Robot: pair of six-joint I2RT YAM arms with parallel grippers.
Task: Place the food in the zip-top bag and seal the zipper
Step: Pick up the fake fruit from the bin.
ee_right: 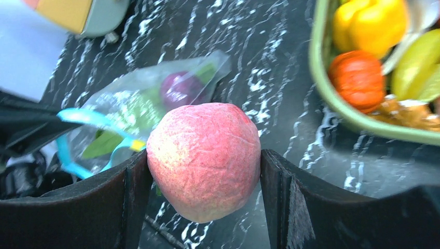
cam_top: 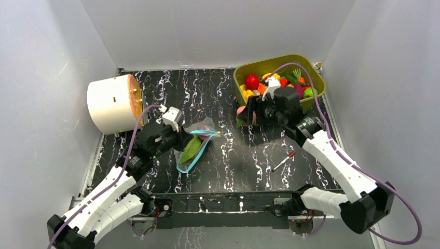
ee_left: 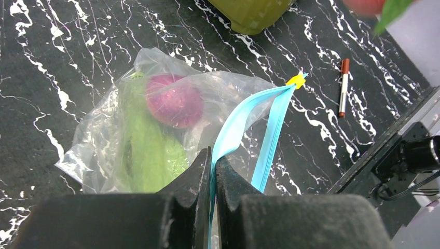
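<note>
A black tabletop [cam_top: 233,171] veined with white filled the floor of a white-walled booth. Left of its centre was the zip-top bag [cam_top: 203,129], clear and crumpled, held up by the left gripper. Inside it, a purple onion [ee_left: 174,100] rested against a long green leaf [ee_left: 145,148]. The bag's mouth stood parted. The light-blue zipper [ee_left: 244,116] ran as two separate strips that met at a small yellow slider [ee_left: 297,80] at the far end.

The left gripper [ee_left: 212,155] had its jaws pressed together on one of those strips to the left of the slider, with the plastic pinched between the dark pads.

To the right of the bag and well apart from it, the right gripper [ee_right: 205,161] hung above the table with its jaws clamped on a round pink-red fruit [ee_right: 205,140]. One finger [ee_right: 135,192] pressed on each side of it. In the overhead view the fruit sat between the bag and the olive-green tub [cam_top: 311,65].

The tub stood in the far right corner, heaped with more toy food, including a yellow pepper [ee_right: 371,23] and an orange piece [ee_right: 358,78]. A red-and-white pen [cam_top: 283,161] lay on the table nearer the arm bases. A white cylinder [cam_top: 109,104] with an orange face lay on its side at the far left.
</note>
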